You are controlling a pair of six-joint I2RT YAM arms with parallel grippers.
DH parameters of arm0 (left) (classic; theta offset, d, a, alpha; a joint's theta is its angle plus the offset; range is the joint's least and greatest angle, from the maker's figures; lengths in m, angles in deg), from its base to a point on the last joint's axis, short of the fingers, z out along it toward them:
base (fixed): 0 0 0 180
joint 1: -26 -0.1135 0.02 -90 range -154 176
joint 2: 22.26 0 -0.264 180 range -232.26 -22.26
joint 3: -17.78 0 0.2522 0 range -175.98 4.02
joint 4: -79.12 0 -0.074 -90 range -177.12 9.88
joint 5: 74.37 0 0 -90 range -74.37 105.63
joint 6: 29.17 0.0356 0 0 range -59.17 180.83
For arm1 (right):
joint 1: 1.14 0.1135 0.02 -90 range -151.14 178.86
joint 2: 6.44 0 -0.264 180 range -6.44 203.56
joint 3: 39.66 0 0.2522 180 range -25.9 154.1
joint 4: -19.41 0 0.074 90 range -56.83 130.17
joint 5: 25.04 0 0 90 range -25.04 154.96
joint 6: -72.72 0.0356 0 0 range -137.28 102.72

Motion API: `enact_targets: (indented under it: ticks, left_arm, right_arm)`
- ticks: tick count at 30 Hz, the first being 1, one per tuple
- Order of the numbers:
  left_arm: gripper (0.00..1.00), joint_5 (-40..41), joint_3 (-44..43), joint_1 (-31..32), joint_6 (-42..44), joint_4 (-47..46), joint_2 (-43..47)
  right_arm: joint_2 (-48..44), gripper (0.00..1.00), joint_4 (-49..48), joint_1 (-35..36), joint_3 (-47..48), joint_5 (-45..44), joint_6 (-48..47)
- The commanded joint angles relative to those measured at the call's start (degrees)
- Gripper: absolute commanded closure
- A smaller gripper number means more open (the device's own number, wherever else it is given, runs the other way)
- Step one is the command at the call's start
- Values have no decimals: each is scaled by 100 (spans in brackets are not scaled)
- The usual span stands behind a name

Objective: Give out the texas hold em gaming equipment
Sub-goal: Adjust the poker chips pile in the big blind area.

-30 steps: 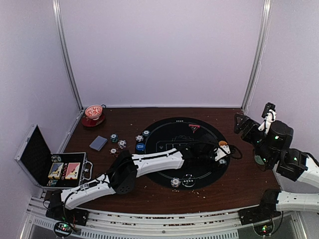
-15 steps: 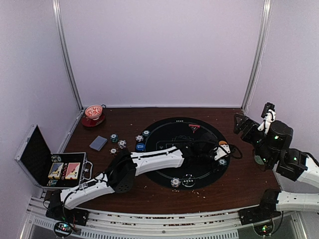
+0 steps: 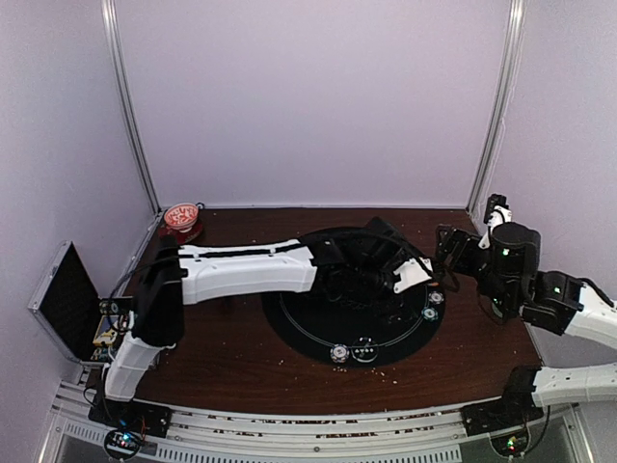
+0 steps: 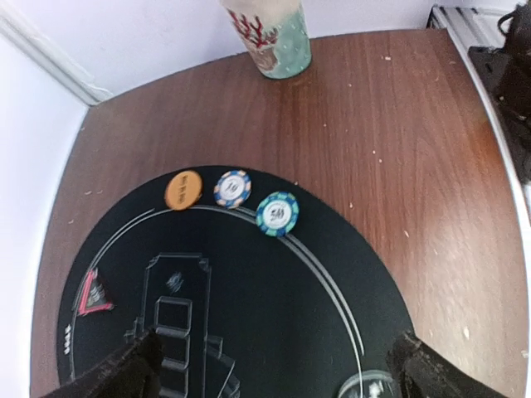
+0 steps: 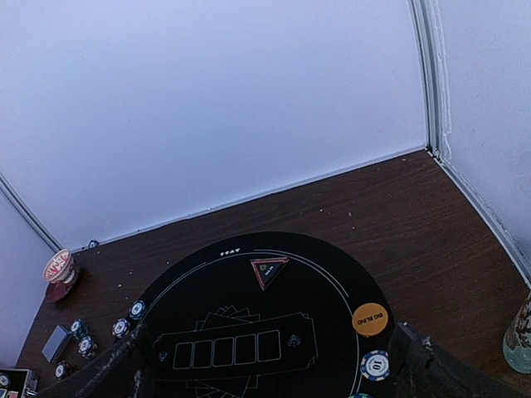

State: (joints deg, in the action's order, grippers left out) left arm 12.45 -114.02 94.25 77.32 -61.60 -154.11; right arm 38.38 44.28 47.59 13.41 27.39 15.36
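Note:
My left gripper [image 3: 412, 276] hangs open and empty above the right part of the round black mat [image 3: 318, 338]. Below it in the left wrist view lie an orange button [image 4: 183, 189], a white chip [image 4: 232, 188] and a teal chip [image 4: 277, 214] in a row on the mat's edge, with a red-triangle marker [image 4: 94, 292] further in. Two more chips [image 3: 339, 354] sit at the mat's near edge. My right gripper [image 3: 451, 245] is open and empty beyond the mat's right side. Its view shows the orange button [image 5: 370, 319], the white chip [image 5: 375, 365], loose chips [image 5: 121, 327] and a grey card deck [image 5: 56, 342] at left.
A red bowl [image 3: 180, 217] stands at the back left and an open black case [image 3: 66, 299] at the far left edge. A patterned cup [image 4: 270, 33] stands on the wood right of the mat. The raised left arm [image 3: 241, 270] spans the table's left half.
My left gripper has opened wide and the left arm has risen off the mat, its elbow now high and covering the chips left of the mat. The right arm has shifted slightly left.

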Motion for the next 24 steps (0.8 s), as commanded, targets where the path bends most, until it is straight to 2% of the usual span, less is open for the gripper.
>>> enact_targets:
  ticks: [1,8,12,19,21,24]
  left_arm:
    - [2,178,1298,-357,269,-318,1294]
    - [2,-385,2984,-1553,246,-385,2822]
    - [2,-469,4057,-2073,188,-604,3551]
    - [2,-647,5196,-2917,261,-641,4449]
    - [2,-732,5494,-3169,299,-662,4726]
    - [2,-901,5977,-3521,309,-855,5143]
  right_arm:
    - [584,0,997,-27,341,214,300]
    - [1216,3,1622,-29,356,809,488]
    - [1484,9,1541,-41,251,1108,466]
    - [2410,20,1630,-124,247,1387,537]
    - [2599,25,1638,-276,149,1429,543]
    - [2727,26,1544,-608,-51,1532,517]
